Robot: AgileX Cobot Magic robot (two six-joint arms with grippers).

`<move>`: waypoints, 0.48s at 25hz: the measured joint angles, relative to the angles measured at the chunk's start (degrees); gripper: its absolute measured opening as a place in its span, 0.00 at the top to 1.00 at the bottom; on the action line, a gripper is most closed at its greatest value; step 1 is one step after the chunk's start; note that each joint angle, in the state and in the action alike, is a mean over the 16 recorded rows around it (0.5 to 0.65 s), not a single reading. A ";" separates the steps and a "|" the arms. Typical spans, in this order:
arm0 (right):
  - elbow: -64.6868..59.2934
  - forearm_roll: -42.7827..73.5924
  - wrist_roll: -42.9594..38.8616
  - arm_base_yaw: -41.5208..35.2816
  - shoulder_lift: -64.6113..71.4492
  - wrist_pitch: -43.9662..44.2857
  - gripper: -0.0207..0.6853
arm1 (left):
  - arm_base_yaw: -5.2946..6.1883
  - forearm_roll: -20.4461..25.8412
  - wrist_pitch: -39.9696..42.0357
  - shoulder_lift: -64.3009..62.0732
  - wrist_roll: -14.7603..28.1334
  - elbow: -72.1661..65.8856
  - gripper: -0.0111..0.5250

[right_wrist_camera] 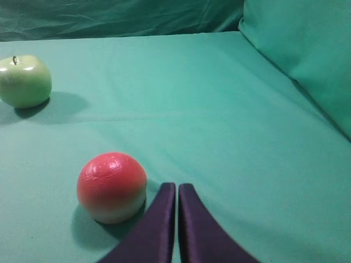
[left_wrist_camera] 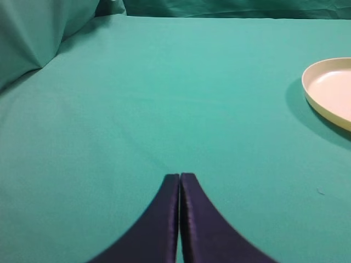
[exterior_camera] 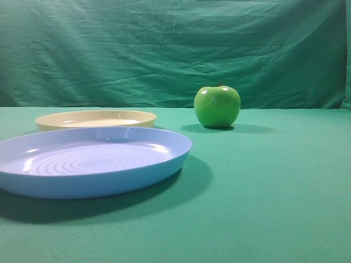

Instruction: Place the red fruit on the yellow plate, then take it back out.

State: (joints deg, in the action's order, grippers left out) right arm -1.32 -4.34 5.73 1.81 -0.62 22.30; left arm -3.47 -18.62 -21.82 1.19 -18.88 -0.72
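Red fruit on the cloth beside the closed right gripper, yellow plate bare.

The red fruit (right_wrist_camera: 112,187) sits upright on the green cloth (right_wrist_camera: 219,109), red cap up, peach below; round, no long axis. The right gripper (right_wrist_camera: 177,189), pressed together and holding nothing, lies just right of it. The left gripper (left_wrist_camera: 180,178), likewise closed and empty, faces open cloth, the smooth low-rimmed yellow plate (left_wrist_camera: 329,93) well right. A glossy green apple (right_wrist_camera: 24,80) stands apart; a ringed blue plate (exterior_camera: 93,159) lies before the yellow one.

Fruit (right_wrist_camera: 112,187) left of right end effector (right_wrist_camera: 177,189)
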 joint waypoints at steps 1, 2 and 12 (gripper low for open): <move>-0.02 0.00 0.00 0.00 0.00 -0.10 0.97 | 0.00 0.00 0.00 0.00 0.00 0.00 0.98; -0.03 0.00 0.00 0.00 0.00 -0.17 0.97 | 0.00 0.00 0.00 0.00 0.00 0.00 0.98; -0.06 0.00 0.00 0.00 0.00 -0.38 0.97 | 0.00 0.00 0.00 0.00 0.00 0.00 0.98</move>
